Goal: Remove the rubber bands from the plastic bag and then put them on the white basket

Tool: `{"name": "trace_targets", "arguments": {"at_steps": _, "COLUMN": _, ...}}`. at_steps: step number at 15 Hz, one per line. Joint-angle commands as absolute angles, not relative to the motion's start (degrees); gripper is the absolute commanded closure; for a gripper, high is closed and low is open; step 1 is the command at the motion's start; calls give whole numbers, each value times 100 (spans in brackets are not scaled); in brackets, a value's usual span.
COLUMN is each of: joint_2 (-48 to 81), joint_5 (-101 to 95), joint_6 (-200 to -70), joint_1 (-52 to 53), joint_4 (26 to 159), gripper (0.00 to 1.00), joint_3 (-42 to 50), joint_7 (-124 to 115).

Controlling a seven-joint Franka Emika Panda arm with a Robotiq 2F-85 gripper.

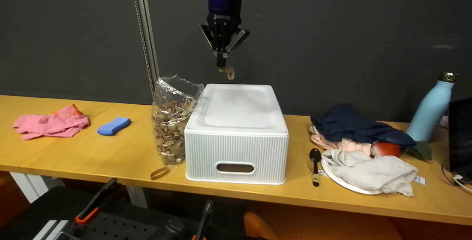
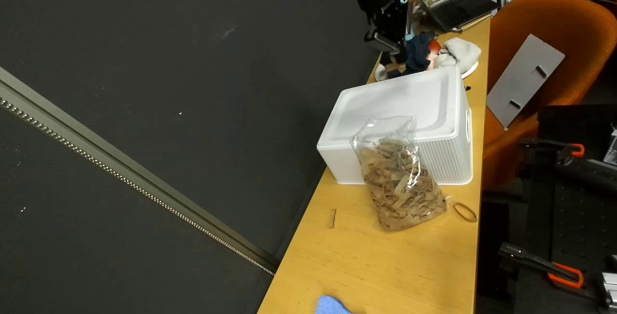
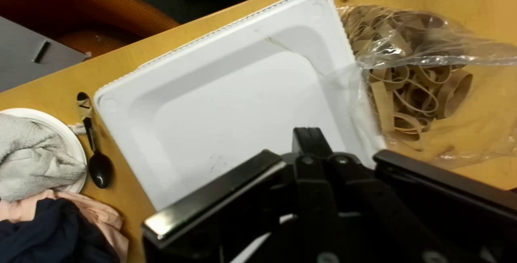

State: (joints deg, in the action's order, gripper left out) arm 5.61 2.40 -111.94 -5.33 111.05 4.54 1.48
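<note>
Clenching one rubber band (image 1: 231,72), my gripper (image 1: 221,62) hangs in the air with the loop dangling below it in an exterior view; in the wrist view I cannot see it. Beneath me lies the white basket (image 1: 238,111), its flat, sunken top facing up, and the coming move turns on that: mostly down, hardly sideways. Its long axis seems to run from the dark wall (image 1: 332,41) out to the front of the table (image 1: 121,155), and I judge myself to be over, or nearly over, the end by the wall. So I would ease a little outward along that axis, sink close to the top, and let the loop go.

Just beside the basket stands the plastic bag (image 1: 173,89), holding many more rubber bands (image 1: 170,129), its clear mouth reaching over the basket's edge on the side my gripper is nearer. Drifting that way could snag the plastic, I think. Near the bag's foot a loose band (image 1: 158,177) lies on the table.

Farther out on that side are a blue sponge (image 1: 114,126) and a pink cloth (image 1: 53,122); across the basket, a spoon (image 1: 315,157) and a plate (image 1: 339,179) under a gray cloth (image 1: 372,171).
</note>
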Motion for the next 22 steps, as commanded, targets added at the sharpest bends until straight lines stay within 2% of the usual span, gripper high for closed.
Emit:
{"name": "trace_targets", "arguments": {"at_steps": 1, "joint_2": 934, "joint_5": 209, "joint_6": -11193, "joint_1": -616, "joint_4": 10872, "gripper": 100, "joint_3": 541, "joint_7": 124}}
{"name": "trace_targets", "arguments": {"at_steps": 7, "joint_2": 1538, "joint_5": 250, "joint_6": -11159, "joint_1": -593, "joint_4": 10549, "gripper": 100, "joint_3": 508, "joint_7": 31}}
{"name": "trace_targets", "arguments": {"at_steps": 8, "joint_2": 1619, "joint_5": 257, "joint_6": -11145, "joint_1": -594, "joint_4": 10482, "gripper": 74, "joint_3": 506, "joint_7": 28}}
{"name": "trace_targets", "arguments": {"at_steps": 9, "joint_2": 1676, "joint_5": 261, "joint_6": -11135, "joint_1": -592, "joint_4": 10431, "gripper": 73, "joint_3": 505, "joint_7": 16}}
{"name": "trace_targets", "arguments": {"at_steps": 10, "joint_2": 1724, "joint_5": 260, "joint_6": -11121, "joint_1": -591, "joint_4": 10375, "gripper": 68, "joint_3": 504, "joint_7": 5}}
{"name": "trace_targets", "arguments": {"at_steps": 19, "joint_2": 1729, "joint_5": 319, "joint_6": -10982, "joint_1": -414, "joint_4": 10148, "gripper": 2, "joint_3": 331, "joint_7": -161}}
{"name": "trace_targets", "arguments": {"at_steps": 22, "joint_2": 1802, "joint_5": 359, "joint_6": -11051, "joint_1": -261, "joint_4": 10100, "gripper": 0, "joint_3": 180, "joint_7": -151}}
